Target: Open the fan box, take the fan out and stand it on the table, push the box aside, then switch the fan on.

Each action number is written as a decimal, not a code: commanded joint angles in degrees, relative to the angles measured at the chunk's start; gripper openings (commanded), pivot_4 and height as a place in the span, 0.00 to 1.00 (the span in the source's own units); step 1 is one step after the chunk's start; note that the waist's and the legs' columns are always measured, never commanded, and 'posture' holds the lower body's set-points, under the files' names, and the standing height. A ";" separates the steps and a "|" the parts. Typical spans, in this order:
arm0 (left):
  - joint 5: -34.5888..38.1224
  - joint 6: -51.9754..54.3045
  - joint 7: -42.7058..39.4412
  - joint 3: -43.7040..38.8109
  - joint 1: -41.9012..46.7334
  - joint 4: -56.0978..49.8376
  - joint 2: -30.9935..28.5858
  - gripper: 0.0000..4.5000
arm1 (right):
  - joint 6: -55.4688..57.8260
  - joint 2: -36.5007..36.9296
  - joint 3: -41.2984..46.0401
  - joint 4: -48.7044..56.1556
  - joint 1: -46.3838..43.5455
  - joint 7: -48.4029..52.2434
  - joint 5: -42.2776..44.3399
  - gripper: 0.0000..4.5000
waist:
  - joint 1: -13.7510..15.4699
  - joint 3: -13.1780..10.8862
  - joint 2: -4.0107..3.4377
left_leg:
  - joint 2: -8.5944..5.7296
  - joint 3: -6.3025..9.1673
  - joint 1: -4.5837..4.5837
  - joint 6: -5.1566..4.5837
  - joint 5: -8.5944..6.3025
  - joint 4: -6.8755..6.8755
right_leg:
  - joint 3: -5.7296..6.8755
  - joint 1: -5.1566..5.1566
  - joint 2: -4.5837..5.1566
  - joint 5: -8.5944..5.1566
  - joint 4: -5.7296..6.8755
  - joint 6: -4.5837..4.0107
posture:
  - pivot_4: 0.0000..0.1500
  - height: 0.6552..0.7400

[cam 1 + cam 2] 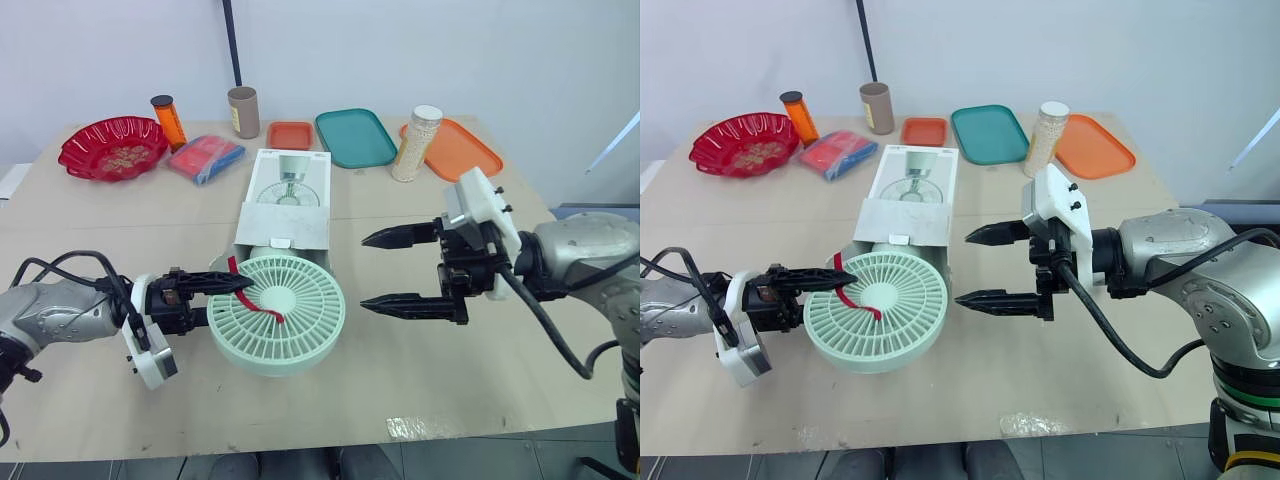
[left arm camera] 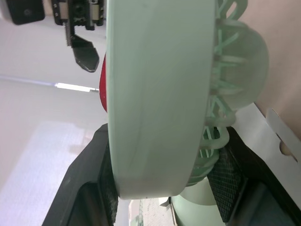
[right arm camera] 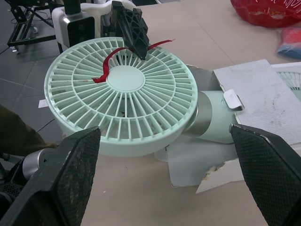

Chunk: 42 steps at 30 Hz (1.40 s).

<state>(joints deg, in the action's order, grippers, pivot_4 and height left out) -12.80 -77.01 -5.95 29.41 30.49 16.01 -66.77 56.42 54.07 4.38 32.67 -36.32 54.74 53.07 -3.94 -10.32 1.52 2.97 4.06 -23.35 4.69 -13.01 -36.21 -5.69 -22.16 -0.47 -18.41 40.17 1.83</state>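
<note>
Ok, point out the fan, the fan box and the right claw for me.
fan [image 1: 300, 320]: left eye view, on its front grille.
fan box [image 1: 285, 222]: left eye view, on its white flap.
right claw [image 1: 364, 272]: left eye view, midway between its open fingertips.

Fan [image 1: 290, 320] matt plastic; box [image 1: 288, 215] matt card; table [image 1: 450, 370] smooth wood-look.

The fan [image 1: 285, 312] lies on the table [image 1: 450, 380] before the box [image 1: 290, 215].
</note>
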 commanded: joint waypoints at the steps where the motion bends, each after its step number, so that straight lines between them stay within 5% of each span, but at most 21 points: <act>1: 19.85 9.98 -8.26 1.57 -2.11 -9.07 -3.72 0.51 | -1.40 0.26 0.91 1.38 -0.21 -0.55 -0.07 1.00 | 0.00 0.00 0.00 | -0.01 0.00 0.01 0.00 0.00 -0.01 | 0.00 0.02 -0.01 0.00 0.00 0.00 | 1.00 1.00; 9: 43.47 30.07 -24.65 -4.48 -7.29 -21.04 -6.62 0.51 | -0.92 0.67 1.98 0.22 -1.03 -2.00 0.21 1.00 | -0.11 -0.01 -0.01 | 0.02 0.00 0.00 -0.06 -0.04 -0.06 | -0.02 0.02 -0.08 -0.02 -0.02 -0.02 | 1.00 1.00; 16: 54.56 45.80 -31.69 -17.98 -17.19 -31.58 -7.35 0.51 | -2.30 0.64 1.92 -0.28 -0.05 -3.11 -1.70 1.00 | -0.27 -0.03 -0.03 | 0.05 -0.02 0.01 -0.12 -0.07 -0.11 | -0.03 0.04 -0.12 -0.04 -0.03 -0.04 | 1.00 1.00; 24: 61.47 63.78 -35.76 -38.57 -30.55 -41.06 -5.23 0.51 | -2.09 0.25 3.59 -3.15 -1.61 -2.95 0.06 1.00 | -0.40 -0.07 -0.05 | 0.05 -0.04 0.00 -0.22 -0.13 -0.12 | -0.09 0.02 -0.15 -0.07 -0.05 -0.03 | 1.00 1.00; 28: 60.20 70.72 -37.17 -51.19 -42.45 -46.92 -0.58 0.51 | -0.92 -1.11 4.74 -4.93 -3.04 -3.81 2.93 1.00 | -0.49 -0.09 -0.10 | 0.14 -0.14 0.03 -0.39 -0.23 -0.11 | -0.12 -0.02 -0.20 -0.14 -0.04 -0.12 | 1.00 1.00; 42: 61.20 91.76 -33.76 -79.99 -58.21 -62.66 16.64 0.51 | 4.26 -8.42 4.11 -7.30 -10.79 -10.12 14.42 1.00 | -0.44 -0.09 -0.09 | 0.18 -0.13 0.04 -0.46 -0.27 -0.16 | -0.13 0.04 -0.22 -0.17 -0.07 -0.14 | 1.00 1.00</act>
<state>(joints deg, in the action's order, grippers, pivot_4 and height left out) 46.83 13.85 -40.82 -44.17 -27.17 -44.69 -51.31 60.91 45.72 7.43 24.33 -45.51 44.77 65.89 -4.38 -10.42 1.43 3.14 3.93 -23.29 4.23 -13.28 -36.37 -5.80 -22.11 -0.69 -18.58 40.12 1.68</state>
